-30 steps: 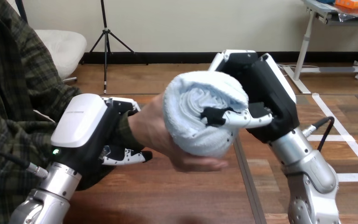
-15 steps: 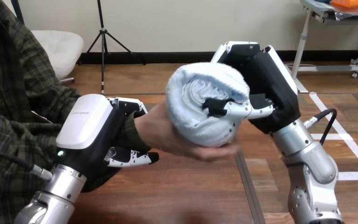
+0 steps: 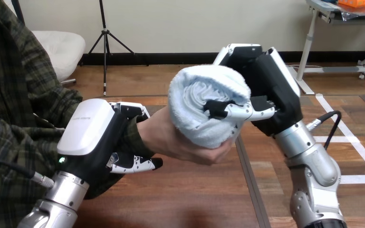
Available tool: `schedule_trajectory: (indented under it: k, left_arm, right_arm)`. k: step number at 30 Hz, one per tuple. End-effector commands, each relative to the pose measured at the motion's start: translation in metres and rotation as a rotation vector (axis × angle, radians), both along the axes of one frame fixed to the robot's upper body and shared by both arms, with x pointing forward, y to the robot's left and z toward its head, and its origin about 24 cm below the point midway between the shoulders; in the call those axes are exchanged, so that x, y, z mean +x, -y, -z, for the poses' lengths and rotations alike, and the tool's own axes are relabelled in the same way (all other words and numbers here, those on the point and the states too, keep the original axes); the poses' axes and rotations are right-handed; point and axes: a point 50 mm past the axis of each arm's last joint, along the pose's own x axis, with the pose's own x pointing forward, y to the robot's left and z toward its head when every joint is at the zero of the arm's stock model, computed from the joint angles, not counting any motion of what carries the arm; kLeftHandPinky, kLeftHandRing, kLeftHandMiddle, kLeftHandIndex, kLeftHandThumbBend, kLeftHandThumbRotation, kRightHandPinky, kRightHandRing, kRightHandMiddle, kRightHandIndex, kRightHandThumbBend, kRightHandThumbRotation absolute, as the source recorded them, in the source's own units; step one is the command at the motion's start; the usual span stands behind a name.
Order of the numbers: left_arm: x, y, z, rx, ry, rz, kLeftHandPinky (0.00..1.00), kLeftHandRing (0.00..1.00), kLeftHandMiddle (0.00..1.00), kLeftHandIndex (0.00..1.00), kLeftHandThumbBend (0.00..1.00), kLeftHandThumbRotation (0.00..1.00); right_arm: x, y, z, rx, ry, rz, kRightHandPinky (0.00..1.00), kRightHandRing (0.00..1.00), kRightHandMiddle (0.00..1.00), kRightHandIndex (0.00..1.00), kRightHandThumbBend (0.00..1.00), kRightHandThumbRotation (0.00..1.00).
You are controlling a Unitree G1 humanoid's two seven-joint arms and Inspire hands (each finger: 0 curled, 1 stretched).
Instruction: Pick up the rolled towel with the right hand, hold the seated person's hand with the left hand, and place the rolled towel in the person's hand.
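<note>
Resting in the person's hand (image 3: 173,140) at the middle of the head view, the rolled towel (image 3: 195,102) is clamped by the right hand (image 3: 271,90), whose thumb is laid across its spiral end. Further left, the person's wrist (image 3: 141,133) is gripped by the left hand (image 3: 100,137), fingers curled over it and thumb beneath, above the wooden table (image 3: 185,199).

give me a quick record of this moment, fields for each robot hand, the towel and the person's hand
left hand: fingers and thumb curled round the person's wrist
right hand: curled round the towel, thumb across its rolled end
towel: light blue, rolled, resting in the person's hand
person's hand: under the towel, fingers curling up against it
stage: towel in the person's hand, not yet released by the right hand
</note>
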Motion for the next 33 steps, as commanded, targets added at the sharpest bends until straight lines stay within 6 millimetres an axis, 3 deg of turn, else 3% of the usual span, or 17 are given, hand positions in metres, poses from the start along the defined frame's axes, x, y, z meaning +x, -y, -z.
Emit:
schedule_trajectory:
  k: [1, 33]
  left_arm:
    - [0.002, 0.013, -0.019, -0.065, 0.084, 0.041, 0.27, 0.3, 0.35, 0.37, 0.95, 0.0]
    - [0.003, 0.017, -0.013, -0.093, 0.082, 0.048, 0.27, 0.3, 0.36, 0.36, 0.95, 0.0]
  right_arm:
    - [0.01, -0.03, -0.021, -0.009, 0.08, -0.086, 0.11, 0.17, 0.2, 0.24, 0.7, 0.0]
    - [0.011, -0.036, -0.007, -0.018, 0.041, -0.074, 0.09, 0.15, 0.2, 0.23, 0.7, 0.0]
